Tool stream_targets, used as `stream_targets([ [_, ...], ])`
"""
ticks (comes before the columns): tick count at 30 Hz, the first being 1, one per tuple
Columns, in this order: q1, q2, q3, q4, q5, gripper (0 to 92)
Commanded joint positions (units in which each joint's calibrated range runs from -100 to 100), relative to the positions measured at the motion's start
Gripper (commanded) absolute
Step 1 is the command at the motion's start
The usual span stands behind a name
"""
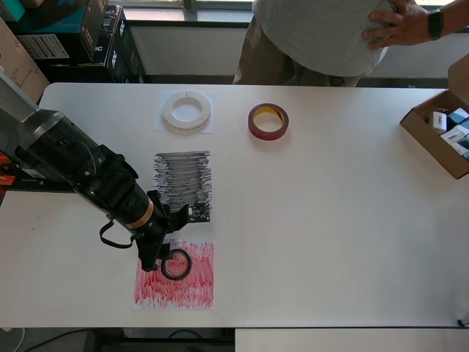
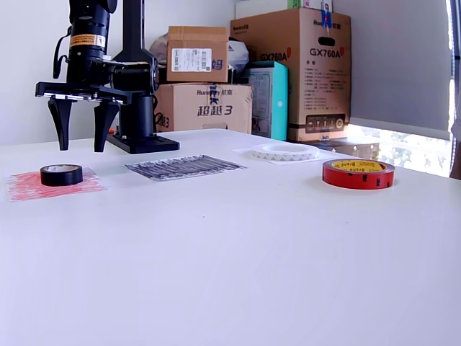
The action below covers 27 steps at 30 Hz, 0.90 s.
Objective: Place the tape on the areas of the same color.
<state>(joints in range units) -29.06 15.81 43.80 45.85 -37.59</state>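
Hovering over the red patch [image 1: 174,275] near the counter's [image 1: 352,220] front-left corner in the overhead view, your end effector [image 2: 78,124] hangs with jaws spread wide and empty. The black tape roll [image 2: 61,174] lies flat on that red patch, below and slightly in front of the fingertips and apart from them, so it sits on the wrong colour. You would likely shift slightly toward the front edge, drop over the roll, grip it, then carry it to the black patch [image 1: 182,185], just beyond toward the counter's middle. Nothing blocks that short path. Farther back, the white roll [image 1: 187,110] rests on its white patch [image 1: 163,123], and the red roll [image 1: 267,121] lies on bare counter.
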Motion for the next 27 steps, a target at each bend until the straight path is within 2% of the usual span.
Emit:
stream_targets([
  [1, -0.05, 0.47, -0.42, 0.69, 1.99, 64.5],
  [13, -0.37, 2.62, -3.69, 0.86, 5.92, 64.5],
  [27, -1.16, 9.63, -9.77, 0.86, 5.83, 64.5],
])
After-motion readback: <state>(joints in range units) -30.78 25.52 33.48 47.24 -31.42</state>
